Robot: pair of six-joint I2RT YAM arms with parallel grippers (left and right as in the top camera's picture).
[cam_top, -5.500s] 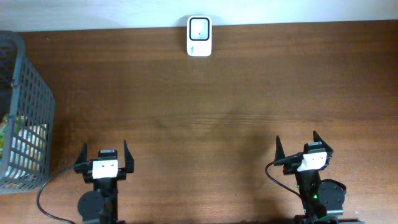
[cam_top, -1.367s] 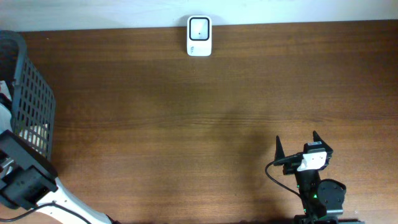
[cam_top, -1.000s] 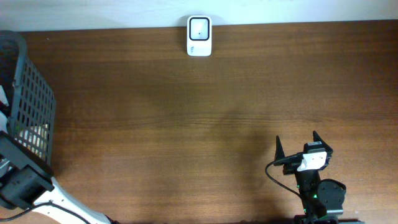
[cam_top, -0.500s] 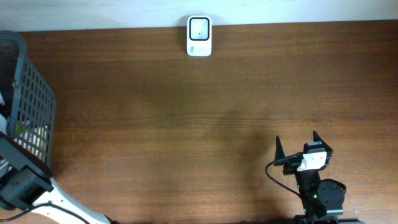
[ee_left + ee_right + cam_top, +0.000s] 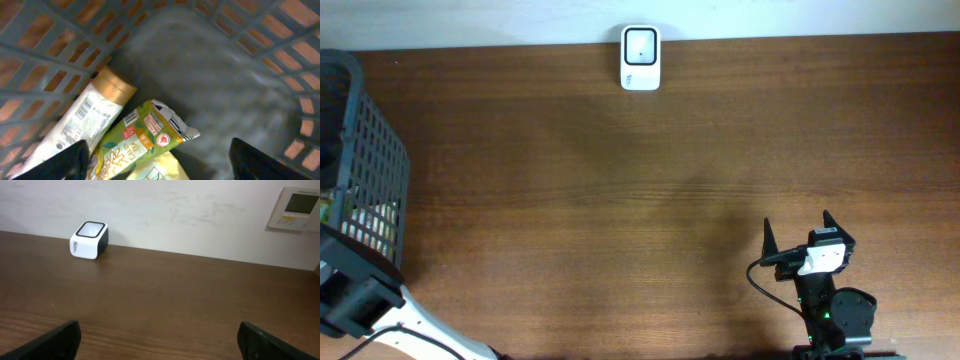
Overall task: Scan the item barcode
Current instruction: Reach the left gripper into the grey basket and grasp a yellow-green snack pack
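Overhead, the right pincer (image 5: 798,230) sits wide open over the wooden table (image 5: 620,180), with the white barcode scanner (image 5: 641,45) well ahead of it and off to its left, while the left arm (image 5: 355,295) reaches into the grey basket (image 5: 380,160). On the left wrist cam the left pincer (image 5: 157,160) is spread open with nothing clamped; a green snack packet (image 5: 145,132) lies down in the gap between its fingers, and a white gold-capped tube (image 5: 87,122), barcode showing, sits by the left finger. The right wrist cam just shows the scanner ahead-left by the wall (image 5: 200,210).
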